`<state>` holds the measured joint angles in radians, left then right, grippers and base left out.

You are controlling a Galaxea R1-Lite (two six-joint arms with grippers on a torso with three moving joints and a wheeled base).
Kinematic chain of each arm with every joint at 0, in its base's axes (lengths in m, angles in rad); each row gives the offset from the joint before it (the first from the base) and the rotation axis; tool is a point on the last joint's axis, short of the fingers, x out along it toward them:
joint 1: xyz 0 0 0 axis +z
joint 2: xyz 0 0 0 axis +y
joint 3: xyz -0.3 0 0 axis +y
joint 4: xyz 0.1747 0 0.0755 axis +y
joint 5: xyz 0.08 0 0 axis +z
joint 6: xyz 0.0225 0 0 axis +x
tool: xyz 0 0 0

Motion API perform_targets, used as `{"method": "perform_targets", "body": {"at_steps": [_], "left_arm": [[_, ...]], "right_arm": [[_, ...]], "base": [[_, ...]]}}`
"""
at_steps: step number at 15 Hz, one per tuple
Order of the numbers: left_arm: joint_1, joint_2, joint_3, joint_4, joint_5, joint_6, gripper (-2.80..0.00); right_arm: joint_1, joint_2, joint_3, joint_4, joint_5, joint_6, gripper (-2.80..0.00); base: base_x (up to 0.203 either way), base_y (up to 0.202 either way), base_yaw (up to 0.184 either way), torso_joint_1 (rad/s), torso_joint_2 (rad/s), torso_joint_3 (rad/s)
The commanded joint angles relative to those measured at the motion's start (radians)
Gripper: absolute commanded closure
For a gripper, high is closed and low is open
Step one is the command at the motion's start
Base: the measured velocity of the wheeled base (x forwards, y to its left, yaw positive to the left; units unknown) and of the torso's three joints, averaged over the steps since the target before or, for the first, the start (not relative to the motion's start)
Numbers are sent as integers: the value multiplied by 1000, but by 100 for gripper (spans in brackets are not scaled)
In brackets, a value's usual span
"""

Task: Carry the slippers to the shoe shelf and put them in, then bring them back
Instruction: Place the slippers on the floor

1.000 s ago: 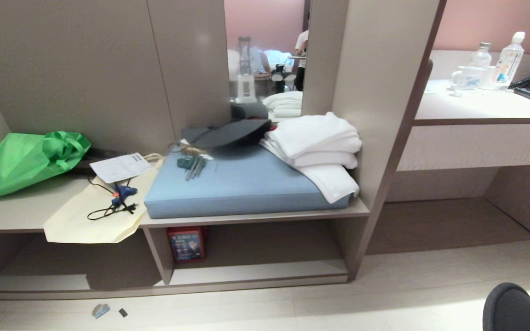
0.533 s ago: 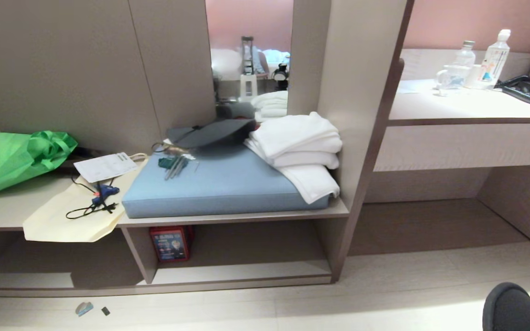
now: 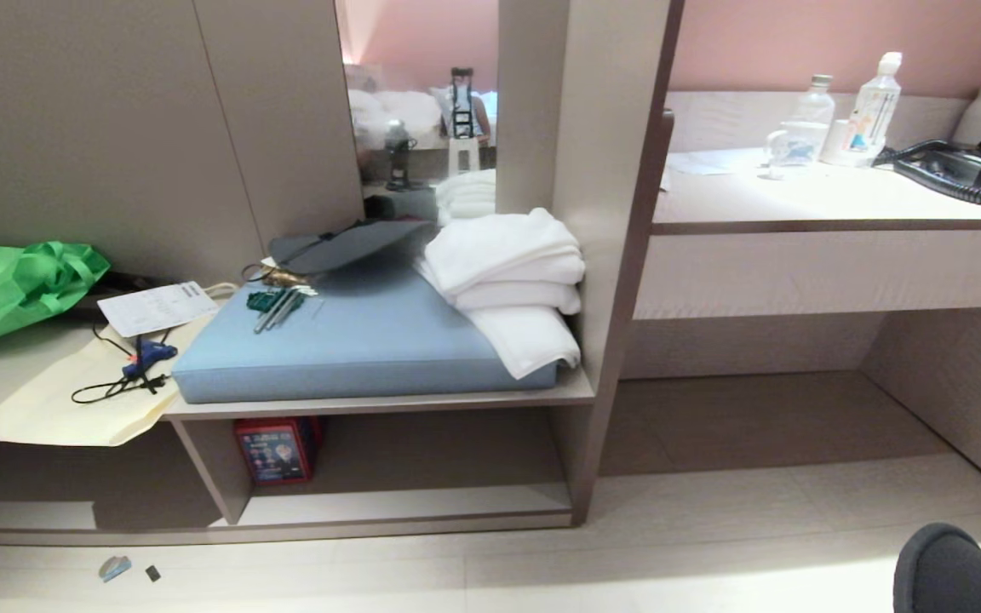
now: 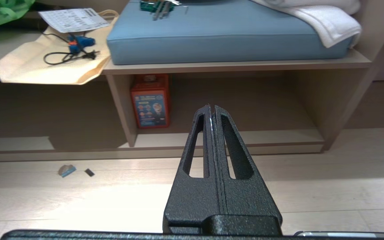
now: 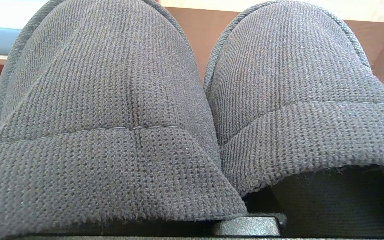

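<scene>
The two slippers (image 5: 112,110), dark grey knit, fill the right wrist view side by side; their toes show at the lower right corner of the head view (image 3: 955,566). My right gripper is shut on the slippers, and only its black base (image 5: 245,227) shows beneath them. The shoe shelf (image 3: 405,504) is the low open compartment under the bench, left of centre, with a pale base board (image 4: 245,137). My left gripper (image 4: 212,108) is shut, holds nothing, and points toward that compartment from above the floor.
A red box (image 3: 271,449) stands at the compartment's left side. On the bench lie a blue cushion (image 3: 371,340), white towels (image 3: 507,281), a cream bag (image 3: 73,400) and a green bag (image 3: 5,285). Right of the bench is a desk counter (image 3: 831,204) with bottles. Small scraps (image 3: 116,566) lie on the floor.
The whole head view has slid left, so the camera has moved right. The slippers keep the same corner of the picture. Both arms have moved with the camera.
</scene>
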<state>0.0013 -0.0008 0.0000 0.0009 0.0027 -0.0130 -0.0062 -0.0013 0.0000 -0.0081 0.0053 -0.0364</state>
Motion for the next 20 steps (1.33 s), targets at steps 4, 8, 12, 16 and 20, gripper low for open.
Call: {"method": "perform_targets", "body": {"at_steps": [4,8,12,16,20], "left_arm": [[0,1,0,1,0,-1,0],[0,1,0,-1,0,-1,0],[0,1,0,0,0,-1,0],[0,1,0,1,0,-1,0],[0,1,0,1,0,-1,0]], "right_arm": [[0,-2,2,-1,1,0,0],[0,-2,2,-1,1,0,0],[0,-2,0,-1,1,0,0],[0,-2,0,-1,1,0,0],[0,-2,2,-1,0,0,0]], "base": [[0,-197,1,2,2,1],[0,-198,0,2,1,2],[0,-194,3,4,1,1],[0,-197,3,2,2,1],[0,-198,2,4,5,3]]}}
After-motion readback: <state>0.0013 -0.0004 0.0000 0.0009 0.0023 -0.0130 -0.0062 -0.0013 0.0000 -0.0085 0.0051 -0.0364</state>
